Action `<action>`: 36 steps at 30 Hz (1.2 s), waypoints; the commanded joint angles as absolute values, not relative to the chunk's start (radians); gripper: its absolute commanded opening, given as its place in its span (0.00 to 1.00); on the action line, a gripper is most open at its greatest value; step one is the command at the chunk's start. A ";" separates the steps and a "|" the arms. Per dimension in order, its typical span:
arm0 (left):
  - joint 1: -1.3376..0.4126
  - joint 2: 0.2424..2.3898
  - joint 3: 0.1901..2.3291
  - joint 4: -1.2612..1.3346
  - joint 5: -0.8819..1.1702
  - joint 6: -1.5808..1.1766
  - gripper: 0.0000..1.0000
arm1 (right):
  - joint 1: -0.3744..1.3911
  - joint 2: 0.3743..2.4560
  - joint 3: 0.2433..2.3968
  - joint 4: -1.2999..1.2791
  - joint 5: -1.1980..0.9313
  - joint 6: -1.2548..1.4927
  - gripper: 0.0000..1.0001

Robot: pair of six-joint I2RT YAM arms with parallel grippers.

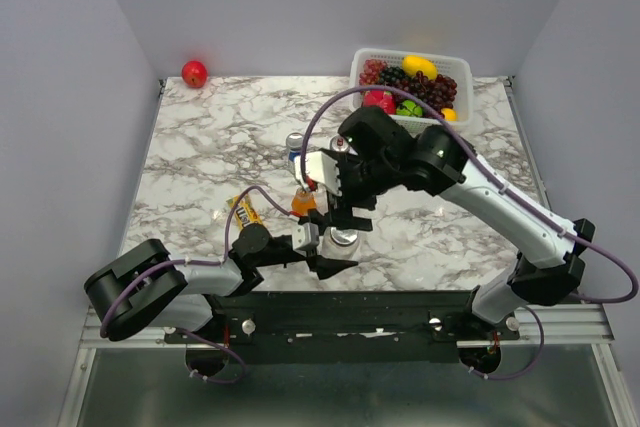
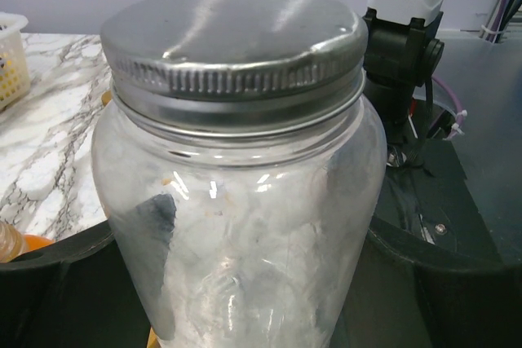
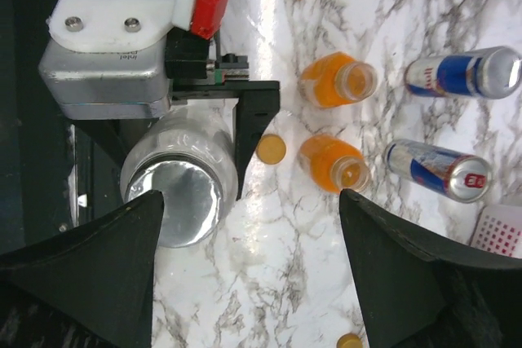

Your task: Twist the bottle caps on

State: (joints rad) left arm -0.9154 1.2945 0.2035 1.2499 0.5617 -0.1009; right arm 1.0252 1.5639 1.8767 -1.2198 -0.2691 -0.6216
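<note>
The left gripper [image 1: 330, 243] grasps the clear glass jar [image 2: 245, 242], which is topped by the flat silver-grey round lid [image 2: 236, 38]. The right gripper [image 3: 251, 201] hangs released above it.

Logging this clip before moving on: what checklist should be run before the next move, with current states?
1. Left tool grips the clear jar: ok.
2. Silver lid sits on the jar: ok.
3. Lid fully tightened: cannot tell.
4. Right tool open: ok.
5. Right tool centred over lid: not ok, lid sits off to one side.
6. Two orange bottles capped: not ok, both caps loose on the table.
</note>
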 commanded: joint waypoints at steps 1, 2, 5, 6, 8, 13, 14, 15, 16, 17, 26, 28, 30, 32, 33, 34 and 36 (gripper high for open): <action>-0.908 1.284 0.206 1.315 0.575 -0.080 0.00 | 0.996 1.562 2.012 -1.337 -0.423 -0.702 0.99; -0.907 1.284 0.207 1.318 0.575 -0.074 0.00 | 0.996 1.540 1.997 -1.345 -0.467 -0.721 1.00; -0.908 1.287 0.212 1.319 0.575 -0.064 0.00 | 0.996 1.510 1.924 -1.368 -0.527 -0.784 1.00; -0.907 1.290 0.212 1.322 0.575 -0.067 0.00 | 0.996 1.511 1.915 -1.380 -0.535 -0.796 0.99; -0.908 1.289 0.212 1.324 0.578 -0.069 0.00 | 0.997 1.522 1.907 -1.385 -0.549 -0.795 1.00; -0.903 1.290 0.216 1.319 0.586 -0.064 0.00 | 0.999 1.569 1.916 -1.344 -0.537 -0.769 1.00; -0.900 1.289 0.218 1.319 0.587 -0.066 0.00 | 1.000 1.577 1.916 -1.341 -0.531 -0.767 1.00; -0.900 1.289 0.218 1.316 0.588 -0.064 0.00 | 1.003 1.583 1.925 -1.348 -0.531 -0.775 1.00; -0.899 1.289 0.219 1.313 0.588 -0.064 0.00 | 1.006 1.595 1.928 -1.357 -0.531 -0.784 1.00; -0.899 1.289 0.219 1.315 0.586 -0.066 0.00 | 1.012 1.600 1.930 -1.364 -0.534 -0.790 1.00; -0.882 1.290 0.230 1.305 0.569 -0.074 0.00 | 1.035 1.589 1.881 -1.382 -0.522 -0.816 1.00; -0.882 1.290 0.230 1.307 0.568 -0.075 0.00 | 1.038 1.588 1.875 -1.384 -0.509 -0.811 1.00; -0.881 1.290 0.230 1.308 0.566 -0.075 0.00 | 1.042 1.580 1.861 -1.382 -0.497 -0.808 0.99; -0.879 1.289 0.229 1.312 0.561 -0.072 0.00 | 1.045 1.577 1.847 -1.379 -0.483 -0.801 1.00; -0.877 1.287 0.229 1.310 0.561 -0.072 0.00 | 1.045 1.574 1.838 -1.381 -0.474 -0.802 0.99; -0.876 1.287 0.229 1.310 0.561 -0.071 0.00 | 1.045 1.571 1.833 -1.378 -0.469 -0.801 1.00; -0.873 1.287 0.229 1.305 0.557 -0.077 0.00 | 1.043 1.566 1.829 -1.376 -0.457 -0.801 1.00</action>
